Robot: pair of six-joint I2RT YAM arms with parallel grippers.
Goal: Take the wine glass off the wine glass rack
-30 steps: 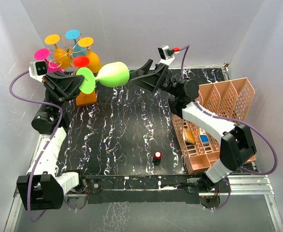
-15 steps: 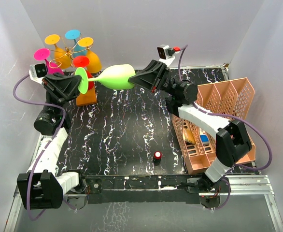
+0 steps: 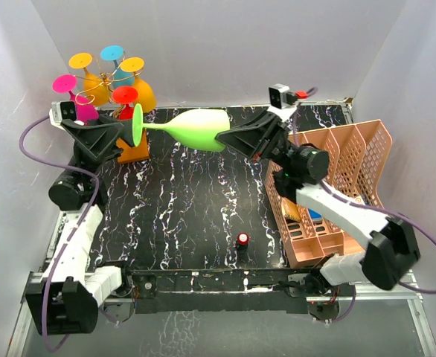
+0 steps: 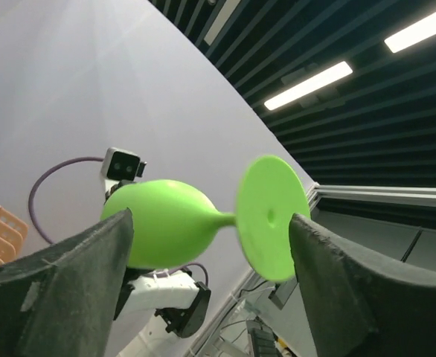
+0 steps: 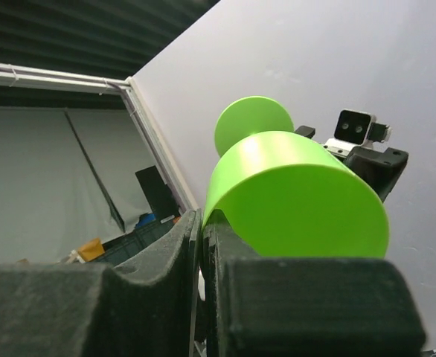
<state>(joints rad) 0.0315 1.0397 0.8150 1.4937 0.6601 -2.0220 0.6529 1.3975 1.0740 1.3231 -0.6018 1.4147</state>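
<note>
A lime-green wine glass (image 3: 199,128) hangs sideways above the black marbled table, its foot pointing left. My right gripper (image 3: 229,139) is shut on the rim of its bowl (image 5: 292,193), the rim pinched between the two pads (image 5: 202,219). On either side of the glass's foot (image 4: 270,216) stand the spread fingers of my open left gripper (image 4: 210,223), not touching it. The wine glass rack (image 3: 108,83), a gold wire tree on an orange-brown block (image 3: 134,151), stands at the back left behind the left gripper (image 3: 121,134), with several coloured glasses hanging on it.
A salmon-pink lattice basket (image 3: 352,156) with a few small items sits along the table's right side under the right arm. A small black piece with a red top (image 3: 242,239) stands near the front middle. White walls close in the back and sides.
The right gripper has shut on the bowl's rim and the left gripper has opened off the foot. The glass has moved right, away from the rack, with the right arm.
</note>
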